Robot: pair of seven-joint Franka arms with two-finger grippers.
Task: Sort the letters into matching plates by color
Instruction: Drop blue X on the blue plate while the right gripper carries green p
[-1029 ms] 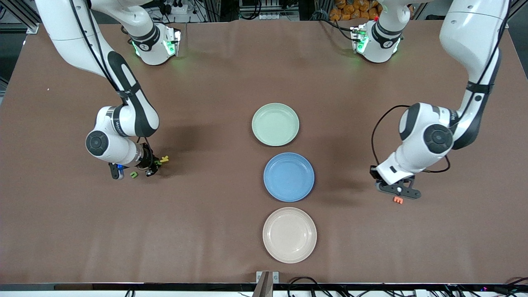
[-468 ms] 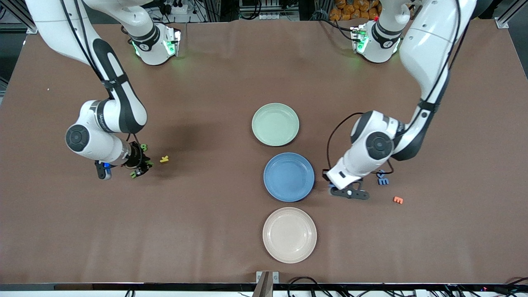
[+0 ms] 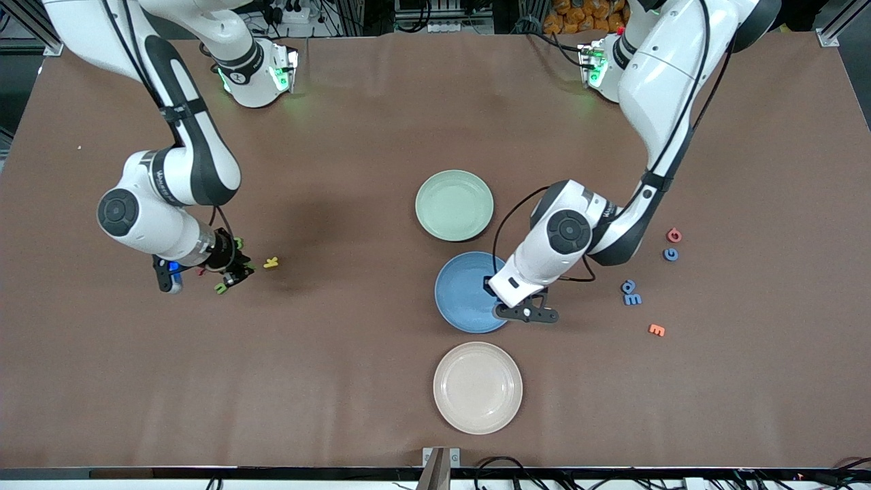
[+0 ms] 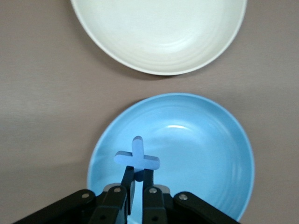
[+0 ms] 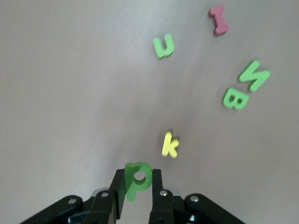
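Note:
My left gripper [image 3: 527, 314] hangs over the rim of the bright blue plate [image 3: 463, 292] at the edge toward the left arm's end. It is shut on a blue cross-shaped letter [image 4: 137, 157], held above the blue plate [image 4: 201, 149]. The pale green plate [image 3: 454, 205] lies farther from the front camera than the blue one. My right gripper [image 5: 138, 184] is shut on a green letter p [image 5: 139, 178], up over the table near a green u [image 5: 163, 45], a green N [image 5: 253, 74] and a green B [image 5: 235, 98]. Three blue letters [image 3: 631, 292] lie toward the left arm's end.
A beige plate [image 3: 478, 387] lies nearer the front camera than the blue plate. A yellow k [image 3: 271, 262] and a pink I [image 5: 218, 19] lie among the green letters. A red G [image 3: 674, 235] and an orange E [image 3: 656, 330] lie among the blue ones.
My left arm has swung from above the orange E to the blue plate's rim with the blue letter. My right arm has shifted a little toward its own end of the table, still gripping.

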